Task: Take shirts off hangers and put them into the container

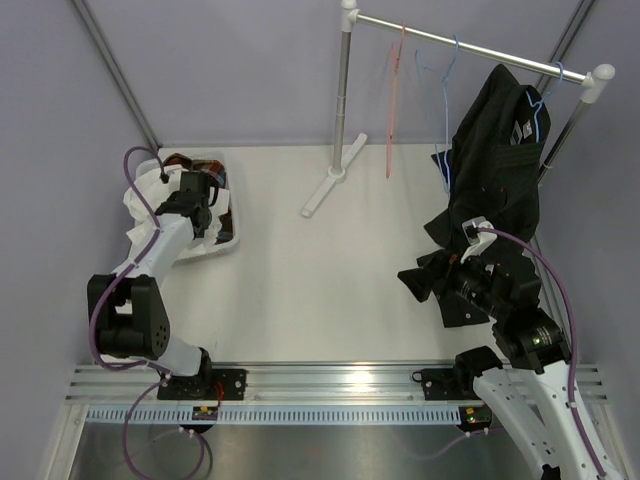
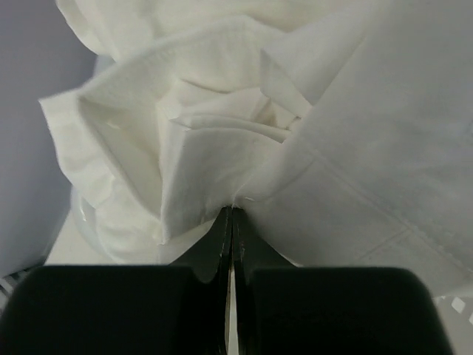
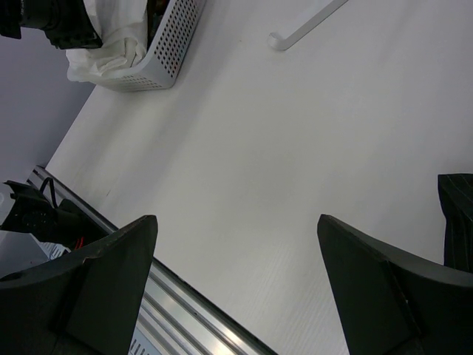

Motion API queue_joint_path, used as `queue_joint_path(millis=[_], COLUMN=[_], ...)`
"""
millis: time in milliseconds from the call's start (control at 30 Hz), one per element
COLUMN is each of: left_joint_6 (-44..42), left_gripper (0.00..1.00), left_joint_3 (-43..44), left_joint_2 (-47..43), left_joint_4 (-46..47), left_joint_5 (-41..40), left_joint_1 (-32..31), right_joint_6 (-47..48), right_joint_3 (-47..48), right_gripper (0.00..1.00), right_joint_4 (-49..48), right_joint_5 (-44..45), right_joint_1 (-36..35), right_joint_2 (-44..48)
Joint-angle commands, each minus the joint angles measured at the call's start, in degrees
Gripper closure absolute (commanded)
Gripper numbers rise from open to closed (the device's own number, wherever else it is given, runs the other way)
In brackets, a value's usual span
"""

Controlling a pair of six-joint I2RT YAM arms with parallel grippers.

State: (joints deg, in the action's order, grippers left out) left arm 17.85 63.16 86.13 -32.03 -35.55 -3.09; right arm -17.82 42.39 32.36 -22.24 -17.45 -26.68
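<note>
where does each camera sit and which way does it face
top external: above and behind the arms, looking down on the white table; both arms show.
left wrist: on the left arm, close against the crumpled plain white shirt; left gripper shut on its fabric.
right wrist: on the right arm, facing across the table to the white perforated plastic basket; right gripper open.
shared: top and right wrist both show that basket.

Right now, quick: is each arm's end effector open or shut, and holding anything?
Left end effector: closed, pinching a fold of the plain white fabric shirt.
Right end effector: wide open, holding nothing.
</note>
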Motion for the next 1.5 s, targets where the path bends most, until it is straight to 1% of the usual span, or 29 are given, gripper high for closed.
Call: queue_joint_path(millis=[0,100,233,333,400,500,533,567,600,667,700,800,833,933,967,1033,1233,1400,1467], left_joint_6=[7.02,8.25,9.14,7.12,5.63,5.36,5.44,5.53,5.71,5.62,5.45,5.18,5.09,4.83,4.83,4.92,5.09,6.23,7.20], left_gripper=[1.00,1.00,1.00,1.00,0.98,0.90,0.85,0.85,0.82,0.79,0.75,0.68,0.61,0.52,0.50,0.45,0.42,0.41,0.41], left_joint_3=[-2.60,-4.96,-8.40,-8.49,-8.14,-7.78,-8.05,-8.05,-7.87,-7.26,-7.00,-6.12,-6.03,-5.06,-4.89,-4.80,-3.92,-0.32,2.83], left_joint_2=[-4.03,-6.32,-11.84,-13.79,-13.71,-13.09,-13.00,-13.09,-13.09,-13.26,-13.44,-15.11,-15.81,-16.52,-16.78,-17.22,-18.80,-20.91,-21.18], left_joint_4=[-0.66,-0.75,-0.75,-0.75,-1.10,-1.54,-1.54,-1.63,-1.54,-1.63,-1.72,-1.63,-1.63,-2.24,-2.25,-2.25,-2.25,-2.25,-2.25], left_joint_5=[4.96,6.37,8.12,8.31,7.16,7.69,8.65,8.92,9.09,9.88,10.06,10.32,10.24,10.06,9.89,10.15,12.25,20.42,22.79], left_joint_1=[0.19,0.19,0.19,0.19,0.19,0.19,0.19,0.19,0.19,0.19,0.19,0.19,0.19,0.19,0.19,0.19,0.19,0.02,-1.47], right_joint_6=[-0.28,-0.19,-0.11,-0.02,-0.11,-0.02,-0.10,-0.11,-0.11,-0.11,-0.11,-0.19,-0.19,-0.19,-0.19,-0.19,-0.19,-0.19,-0.11], right_joint_3=[0.15,0.23,0.32,0.32,0.32,0.32,0.32,0.32,0.32,0.32,0.32,0.24,0.24,0.24,0.24,0.24,0.15,0.15,0.15], right_gripper=[0.00,0.01,0.00,0.01,0.01,0.00,0.01,0.01,0.01,0.01,0.01,0.01,0.01,0.00,0.01,0.01,0.01,0.00,0.01], right_joint_4=[-1.51,-1.60,-1.42,-1.42,-1.42,-1.42,-1.25,-1.25,-1.25,-1.16,-1.16,-1.25,-1.33,-1.42,-1.42,-1.42,-1.33,-1.42,-1.33], right_joint_5=[-2.11,-2.63,-2.11,-2.11,-2.11,-1.93,-1.84,-1.76,-1.67,-1.67,-1.67,-1.67,-1.67,-1.67,-1.67,-1.67,-1.58,-1.67,-1.49], right_joint_1=[0.14,0.14,0.14,0.14,0.05,0.14,0.05,0.14,0.23,0.14,0.14,0.14,0.14,0.14,0.14,0.14,0.14,0.14,0.14], right_joint_2=[0.31,0.05,0.22,0.13,0.05,0.22,0.13,0.22,0.22,0.13,0.05,-0.04,-0.04,-0.39,-0.39,-0.48,-0.39,-0.57,-0.57])
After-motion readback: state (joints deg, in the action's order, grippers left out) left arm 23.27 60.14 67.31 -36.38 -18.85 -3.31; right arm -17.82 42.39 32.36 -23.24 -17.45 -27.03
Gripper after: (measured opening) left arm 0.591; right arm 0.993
